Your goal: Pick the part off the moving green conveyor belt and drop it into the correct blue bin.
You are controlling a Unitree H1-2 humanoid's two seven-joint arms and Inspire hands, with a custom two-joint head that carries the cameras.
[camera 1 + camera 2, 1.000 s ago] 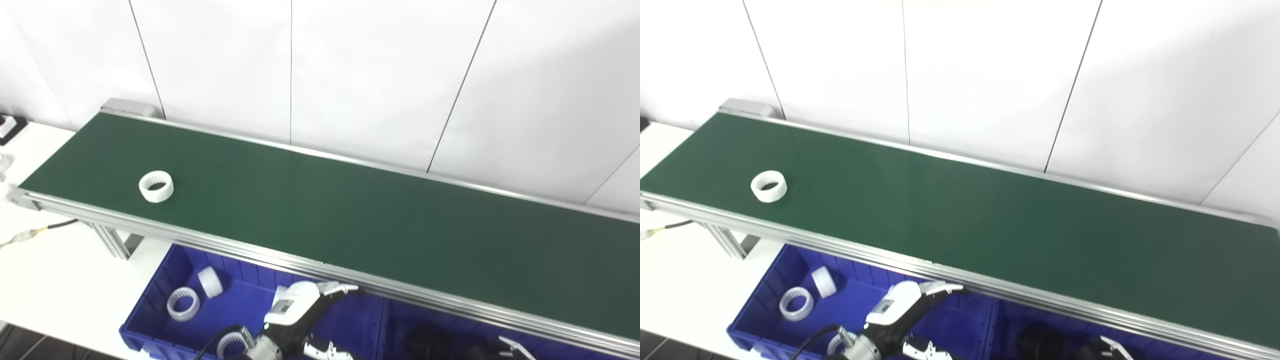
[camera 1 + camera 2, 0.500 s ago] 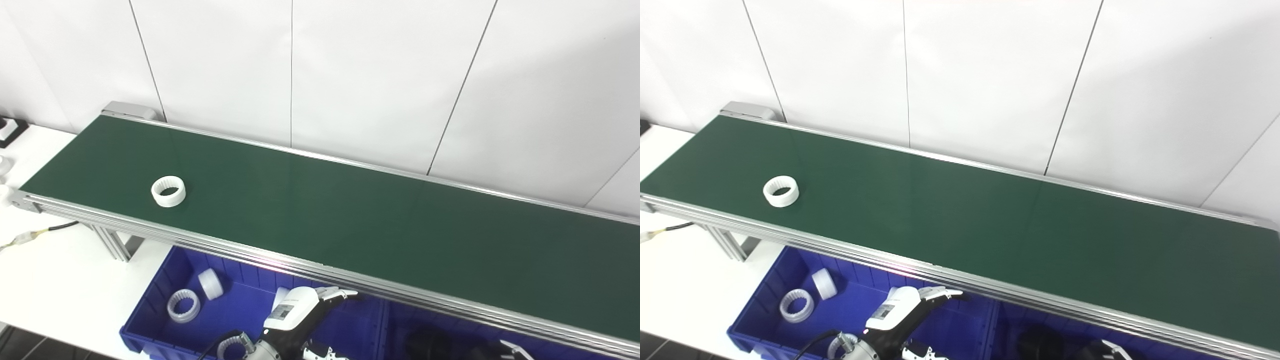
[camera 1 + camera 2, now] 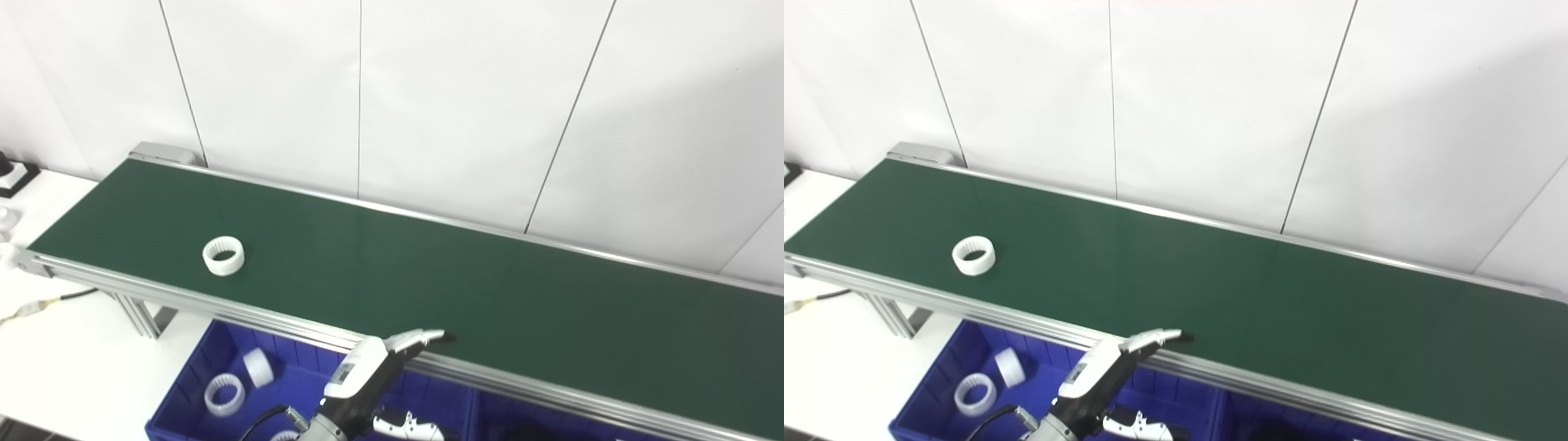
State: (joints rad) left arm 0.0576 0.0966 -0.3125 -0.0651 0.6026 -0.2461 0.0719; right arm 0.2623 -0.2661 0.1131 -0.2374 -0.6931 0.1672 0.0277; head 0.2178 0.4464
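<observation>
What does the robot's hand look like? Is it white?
Mostly, yes. The left hand has a smooth white shell with a small grey label on its back, silvery white fingers with dark tips, and black parts underneath. A black cable curls out near its metal wrist. The right hand isn't in view.

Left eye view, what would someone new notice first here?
The long green conveyor belt running diagonally in front of the white wall, with a single white toothed ring lying near its left end. Below the near rail, the left robot hand reaches up over the belt's edge, above a blue bin that holds similar white rings.
</observation>
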